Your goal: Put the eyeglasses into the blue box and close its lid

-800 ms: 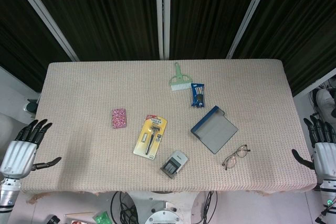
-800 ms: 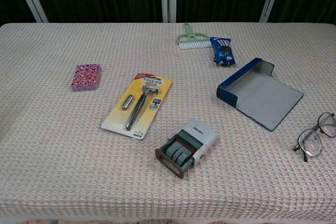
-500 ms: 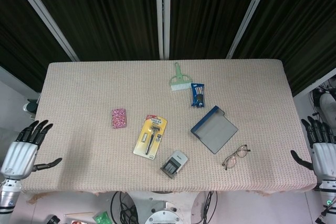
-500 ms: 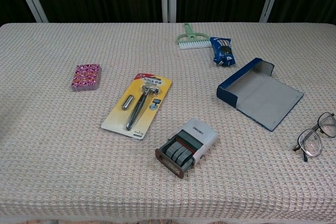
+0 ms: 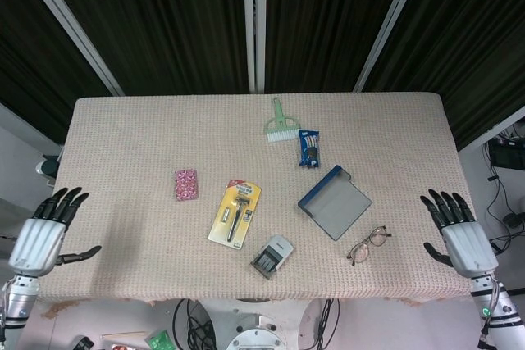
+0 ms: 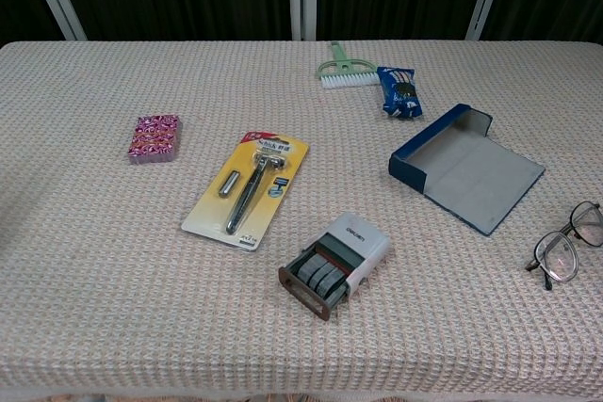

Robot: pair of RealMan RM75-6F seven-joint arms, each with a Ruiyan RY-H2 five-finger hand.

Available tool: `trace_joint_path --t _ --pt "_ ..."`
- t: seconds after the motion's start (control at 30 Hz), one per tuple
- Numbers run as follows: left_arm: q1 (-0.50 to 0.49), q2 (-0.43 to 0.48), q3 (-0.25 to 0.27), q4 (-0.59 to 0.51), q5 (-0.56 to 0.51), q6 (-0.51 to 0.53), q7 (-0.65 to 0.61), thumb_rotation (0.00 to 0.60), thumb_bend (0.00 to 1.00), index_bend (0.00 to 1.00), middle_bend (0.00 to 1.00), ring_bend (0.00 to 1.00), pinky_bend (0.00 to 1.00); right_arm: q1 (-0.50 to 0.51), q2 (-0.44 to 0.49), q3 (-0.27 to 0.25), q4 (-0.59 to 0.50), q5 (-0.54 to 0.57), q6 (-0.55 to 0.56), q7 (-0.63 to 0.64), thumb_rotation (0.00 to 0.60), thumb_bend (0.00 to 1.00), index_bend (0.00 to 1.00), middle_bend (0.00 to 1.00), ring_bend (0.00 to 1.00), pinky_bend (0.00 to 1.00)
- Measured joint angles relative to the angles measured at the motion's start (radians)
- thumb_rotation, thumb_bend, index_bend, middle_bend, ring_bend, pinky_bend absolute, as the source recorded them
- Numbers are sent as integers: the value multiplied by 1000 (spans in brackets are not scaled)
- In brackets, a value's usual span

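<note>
The eyeglasses [image 5: 368, 244] [image 6: 568, 244] lie folded on the table near its front right. Just behind and left of them the blue box [image 5: 335, 202] [image 6: 465, 168] lies with its lid open flat, grey inside showing. My right hand [image 5: 459, 233] hovers over the table's right front corner, fingers spread, holding nothing, to the right of the eyeglasses. My left hand [image 5: 45, 231] is at the table's left front edge, fingers spread and empty. Neither hand shows in the chest view.
On the table [image 5: 131, 137] also lie a pink patterned pack [image 5: 186, 184], a yellow razor card [image 5: 235, 213], a date stamp [image 5: 271, 256], a green brush [image 5: 280, 123] and a blue packet [image 5: 309, 148].
My right hand has moved left and inward over the table's right front corner. My left hand has shifted slightly toward the table. The objects have not moved.
</note>
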Motion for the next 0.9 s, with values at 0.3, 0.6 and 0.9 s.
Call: trace_joint_path --t 0.3,0.6,0.9 --pt "5 -11 5 2 -5 -2 12 398 0 104 88 68 193 153 88 -29 -181 -16 -314 -288 600 139 21 0 0 0" --pt "5 -6 1 -1 -17 -6 9 398 0 104 88 68 193 250 19 -13 -219 79 -464 -406 600 140 110 0 0 0" --pt "6 -9 0 13 -24 -10 -1 414 0 104 88 68 193 290 -52 -18 -156 82 -478 -350 600 160 261 0 0 0"
